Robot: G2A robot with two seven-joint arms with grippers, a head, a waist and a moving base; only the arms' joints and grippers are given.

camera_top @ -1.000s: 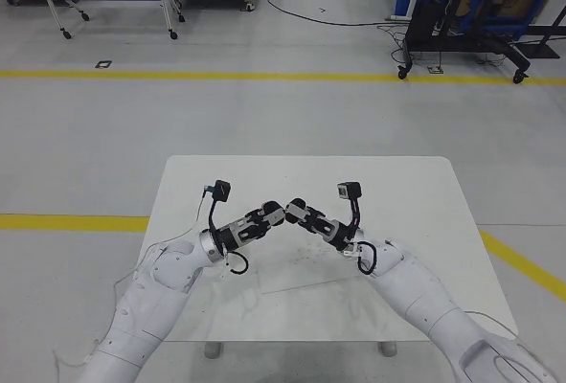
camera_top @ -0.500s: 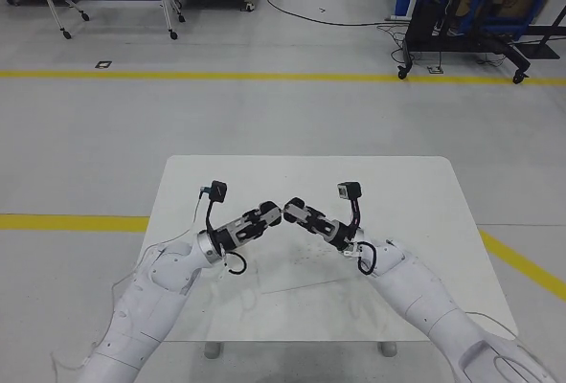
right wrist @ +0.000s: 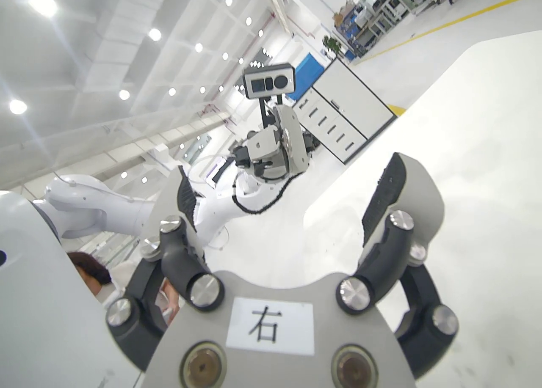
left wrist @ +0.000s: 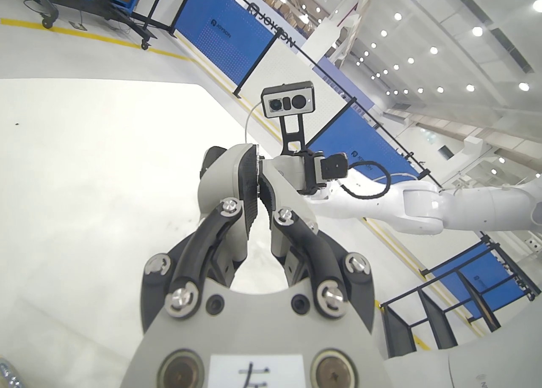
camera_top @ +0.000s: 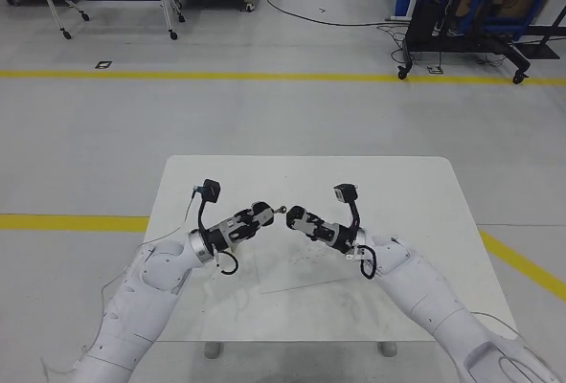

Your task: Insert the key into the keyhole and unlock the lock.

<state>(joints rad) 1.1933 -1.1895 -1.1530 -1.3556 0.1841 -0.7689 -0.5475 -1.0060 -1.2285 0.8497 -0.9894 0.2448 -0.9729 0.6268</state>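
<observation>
Here, over the white table (camera_top: 407,191), left jaws pinch a small key (camera_top: 280,208) — right jaws gape just beside.

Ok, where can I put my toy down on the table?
The middle is crowded: the left gripper and right gripper nearly meet there. Beyond them, the far strip of the table is bare, and so is its far right corner.
</observation>
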